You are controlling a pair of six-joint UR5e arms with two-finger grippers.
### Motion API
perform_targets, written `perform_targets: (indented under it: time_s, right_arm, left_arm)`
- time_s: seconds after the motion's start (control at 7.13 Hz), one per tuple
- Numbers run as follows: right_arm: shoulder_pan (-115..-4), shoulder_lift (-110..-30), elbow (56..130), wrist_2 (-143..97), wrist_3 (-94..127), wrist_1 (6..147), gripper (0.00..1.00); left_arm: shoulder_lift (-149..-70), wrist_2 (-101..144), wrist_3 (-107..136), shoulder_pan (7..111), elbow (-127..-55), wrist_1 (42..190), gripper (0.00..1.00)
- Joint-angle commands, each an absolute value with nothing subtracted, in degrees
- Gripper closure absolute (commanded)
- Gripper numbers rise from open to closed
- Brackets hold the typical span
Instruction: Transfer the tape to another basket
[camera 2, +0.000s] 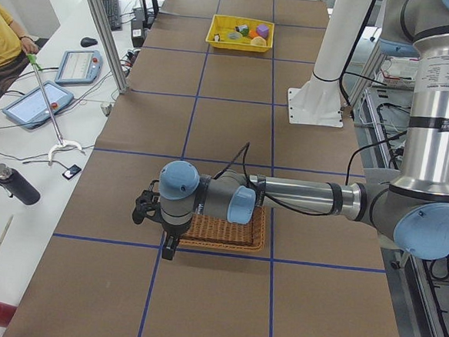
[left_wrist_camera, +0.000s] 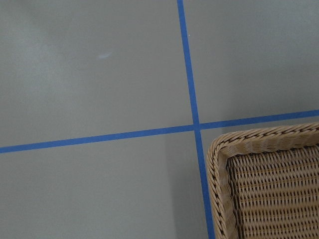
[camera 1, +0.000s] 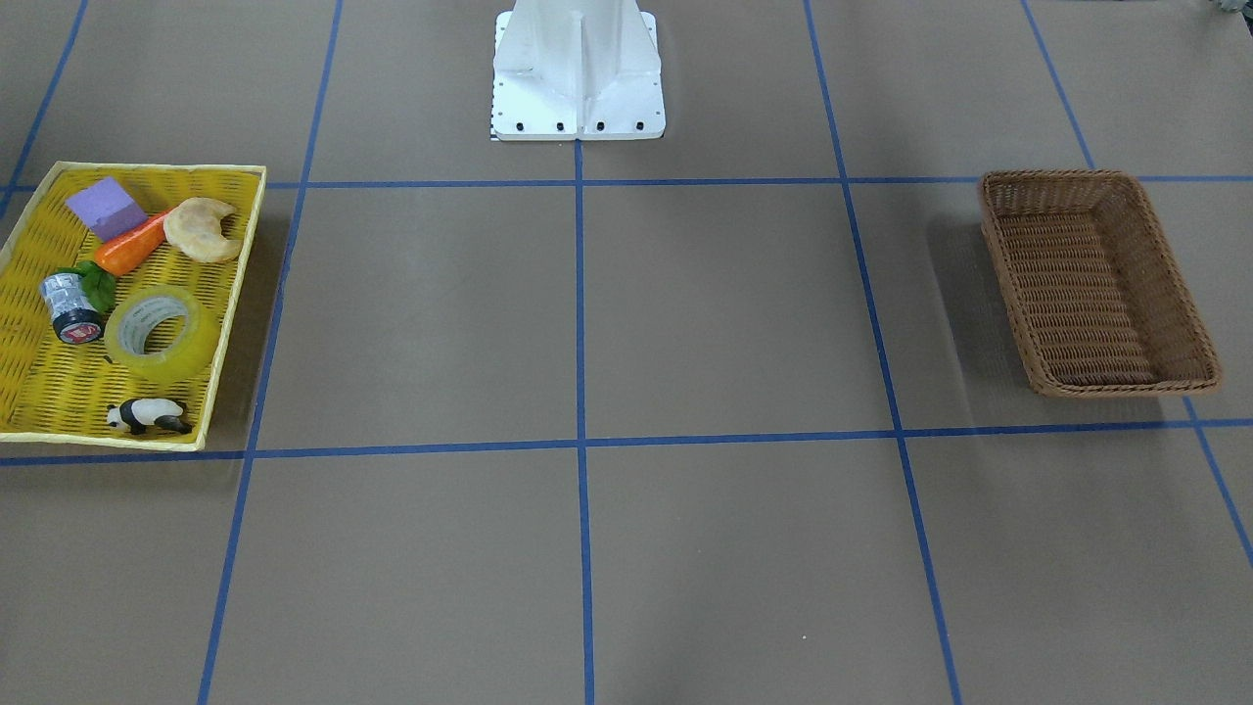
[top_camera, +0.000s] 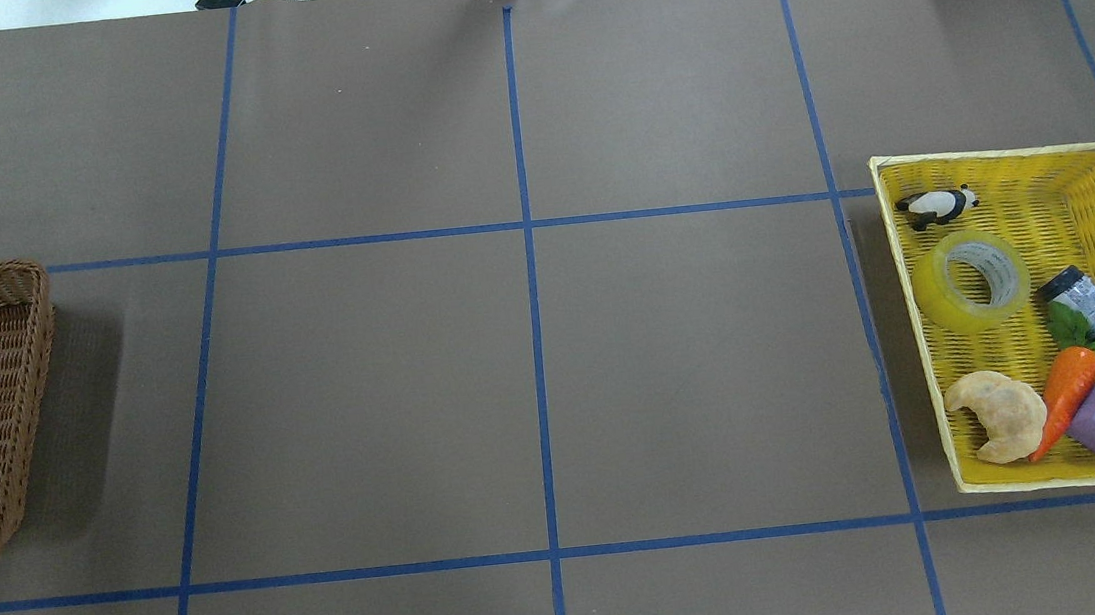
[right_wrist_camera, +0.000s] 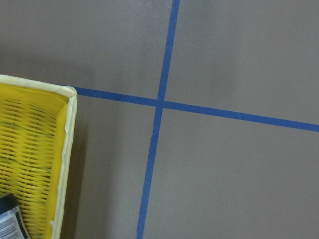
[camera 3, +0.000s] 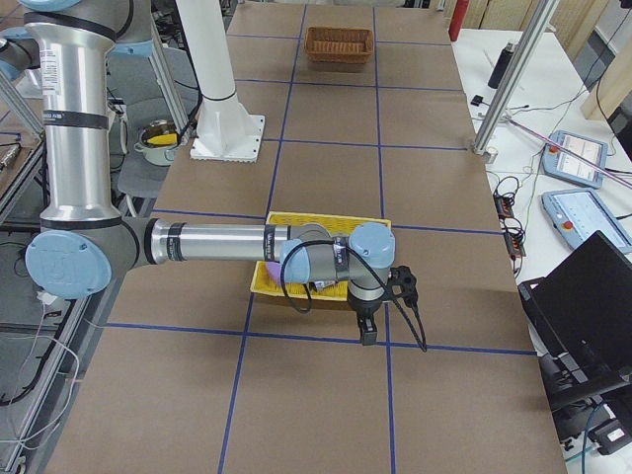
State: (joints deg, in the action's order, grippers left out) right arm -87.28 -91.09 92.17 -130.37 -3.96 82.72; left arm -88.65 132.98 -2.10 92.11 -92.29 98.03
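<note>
Two arms: both reach out level over the table and neither touches anything.
Left gripper (camera 2: 170,246): shows only in the left side view, pointing down over the basket's outer edge. I cannot tell whether its fingers are apart or together.
Right gripper (camera 3: 366,328): shows only in the right side view, pointing down at the outer edge of the yellow tray (camera 1: 235,304). Its finger state cannot be told either.
Tape (camera 1: 162,333): lies flat in the yellow tray with its core hole facing up, below the right arm's wrist. It is toward the robot from the right gripper and well apart from the left gripper across the table. Nothing grips it.
Basket (camera 1: 1082,284): sits directly under the left gripper. One woven corner fills the lower right of the left wrist view.
Beside the tape: a silver-black cylinder (camera 1: 70,308) lies just beside it, and a panda figure (camera 1: 147,416) sits near it on the tray's outer side.
Robot-side end of the tray: holds a carrot (camera 1: 132,245), a croissant (camera 1: 203,230) and a purple block (camera 1: 106,208), close together.
Right wrist view: shows a tray corner at lower left with a sliver of the cylinder at the bottom edge. The tape is outside this view.
Table (top_camera: 533,369): brown surface crossed by blue tape lines.
</note>
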Motion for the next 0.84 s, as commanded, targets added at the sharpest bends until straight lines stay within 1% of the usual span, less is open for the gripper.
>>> perform_targets:
  time_s: [0.0, 0.14, 0.42, 0.7]
  right_arm:
    - [-86.93, -90.62, 91.84, -130.34, -3.61, 71.59, 0.00]
    - [-85.79, -90.35, 91.85, -130.60, -3.43, 66.84, 0.00]
    - [-77.12, -87.55, 92.28, -130.52, -2.99, 60.85, 0.00]
    - [-70.87, -85.53, 92.20, -130.34, -0.37, 60.47, 0.00]
  left_arm:
    - [-89.20, 133.07, -2.02, 92.11, -92.46, 98.43, 0.01]
    - [-89.47, 132.98, -2.02, 92.11, -92.46, 100.44, 0.01]
    - [-90.25, 132.89, -1.94, 91.85, -91.33, 109.37, 0.01]
    - [-90.71, 133.68, -1.76, 91.85, -90.87, 111.00, 0.01]
